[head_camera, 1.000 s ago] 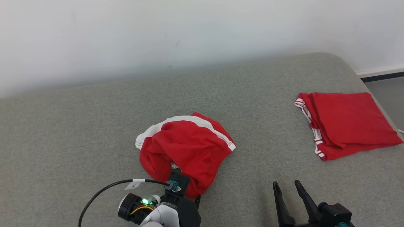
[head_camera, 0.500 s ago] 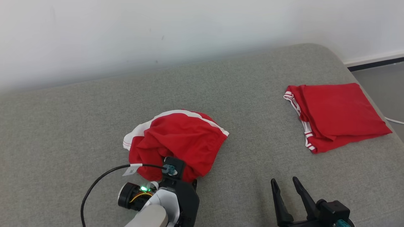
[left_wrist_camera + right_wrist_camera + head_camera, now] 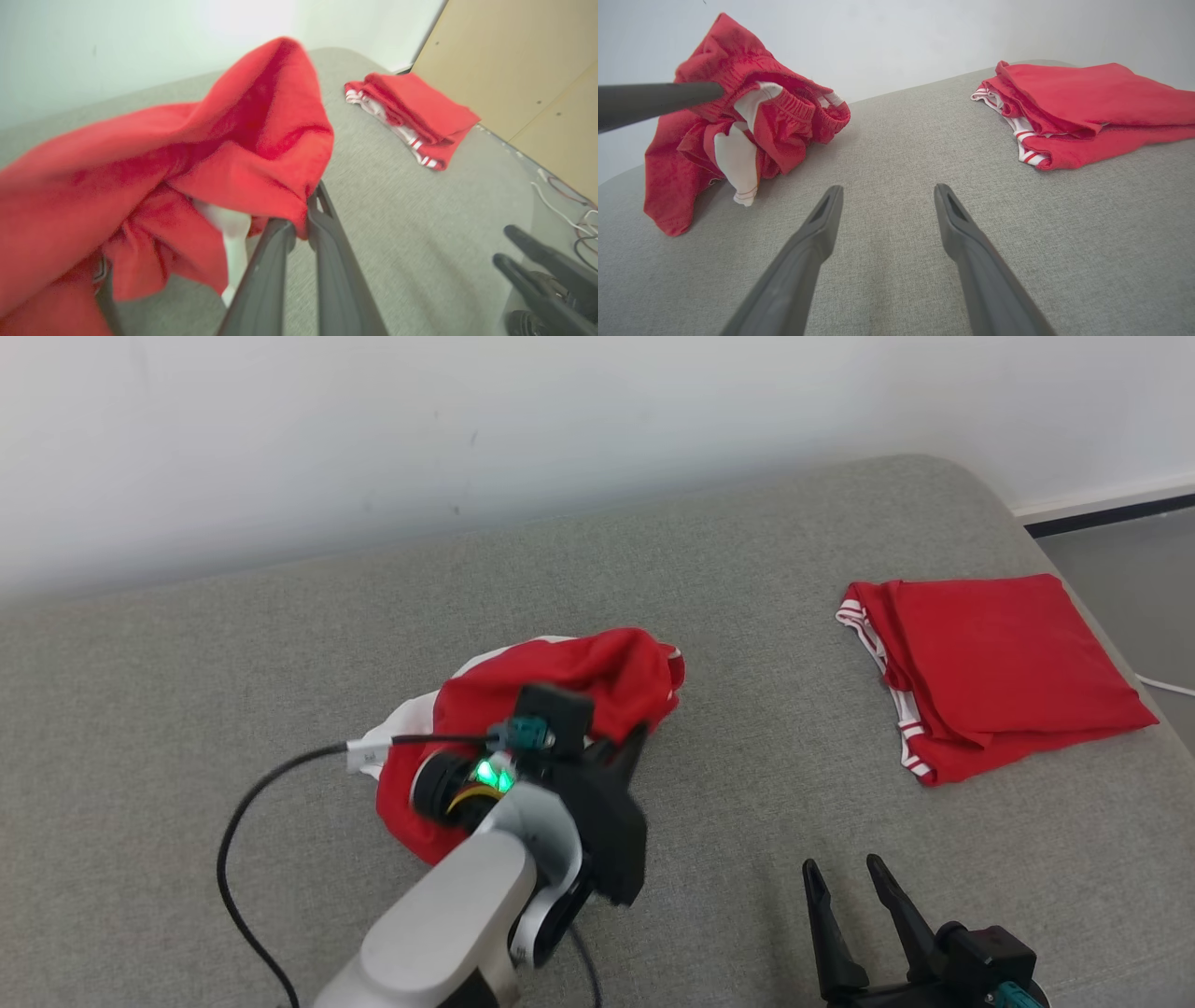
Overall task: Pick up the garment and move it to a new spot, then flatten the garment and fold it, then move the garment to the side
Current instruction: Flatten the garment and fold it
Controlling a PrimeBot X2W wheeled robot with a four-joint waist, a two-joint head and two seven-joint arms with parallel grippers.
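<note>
- Below a white wall (image 3: 373,429), a grey woven cushion (image 3: 233,644).
- At mid-cushion, crumpled red shorts (image 3: 597,672) with white trim, partly raised off the fabric.
- Clamped on a fold of the red shorts: left gripper (image 3: 303,212), jaws nearly together.
- Spread wide and holding nothing: right gripper (image 3: 843,864), low at the near right.
- Far right, well apart: folded red garment (image 3: 999,672).
</note>
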